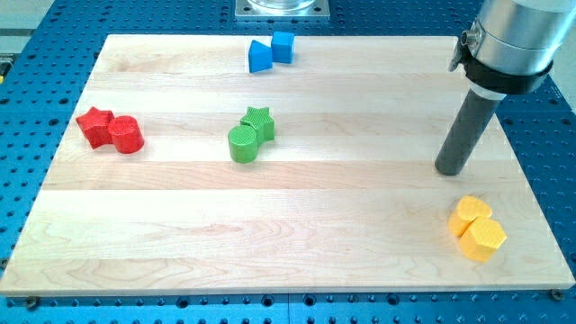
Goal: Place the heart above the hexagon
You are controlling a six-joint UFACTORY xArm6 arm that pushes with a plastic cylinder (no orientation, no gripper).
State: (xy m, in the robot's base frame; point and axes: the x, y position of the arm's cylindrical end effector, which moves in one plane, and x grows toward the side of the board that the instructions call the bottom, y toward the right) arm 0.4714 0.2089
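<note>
The yellow heart [469, 214] and the yellow hexagon [484, 238] lie touching at the board's lower right, the heart up and left of the hexagon. My tip [448, 170] rests on the board just above and slightly left of the heart, with a small gap between them. The dark rod rises from the tip toward the view's top right.
A green star [258, 121] touches a green cylinder [242, 144] near the middle. A red star [94, 124] touches a red cylinder [127, 135] at the left. Two blue blocks [271, 51] sit at the top. The wooden board [297, 252] lies on a blue perforated table.
</note>
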